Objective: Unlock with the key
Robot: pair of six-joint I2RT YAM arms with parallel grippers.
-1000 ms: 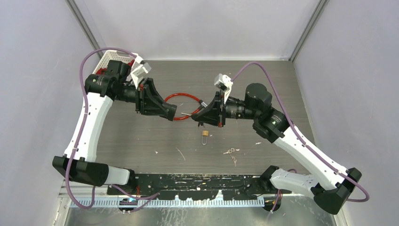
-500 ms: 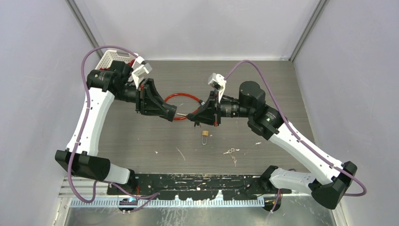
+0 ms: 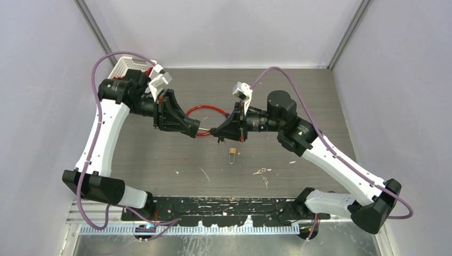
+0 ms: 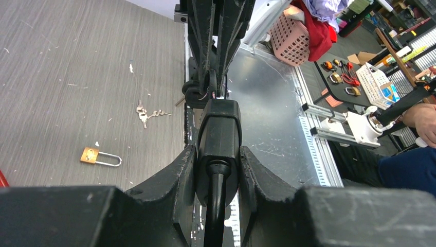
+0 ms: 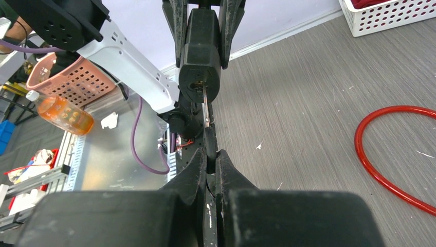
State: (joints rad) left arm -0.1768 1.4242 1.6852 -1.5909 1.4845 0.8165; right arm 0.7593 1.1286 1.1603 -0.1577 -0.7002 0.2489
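My left gripper (image 3: pixel 195 128) is shut on the black body of a cable lock (image 4: pixel 218 131), held above the table. A separate red cable (image 3: pixel 205 109) lies on the table below. My right gripper (image 3: pixel 215 131) faces it from the right, shut on the black head of a key (image 5: pixel 210 146). The key's metal blade (image 5: pixel 205 105) reaches the keyhole in the lock's end face (image 5: pixel 199 77). I cannot tell how deep it sits. In the left wrist view my gripper (image 4: pixel 217 154) clamps the lock on both sides. In the right wrist view my gripper (image 5: pixel 211 157) pinches the key head.
A small brass padlock (image 3: pixel 233 152) lies on the table below the grippers, also in the left wrist view (image 4: pixel 97 156). A loose bunch of keys (image 3: pixel 261 172) lies nearer the front. A white basket (image 3: pixel 128 66) stands at the back left corner.
My right gripper has moved left with the key, closing the gap to the lock, and the blade now meets the lock's face. The left arm shifted slightly early on, then held.
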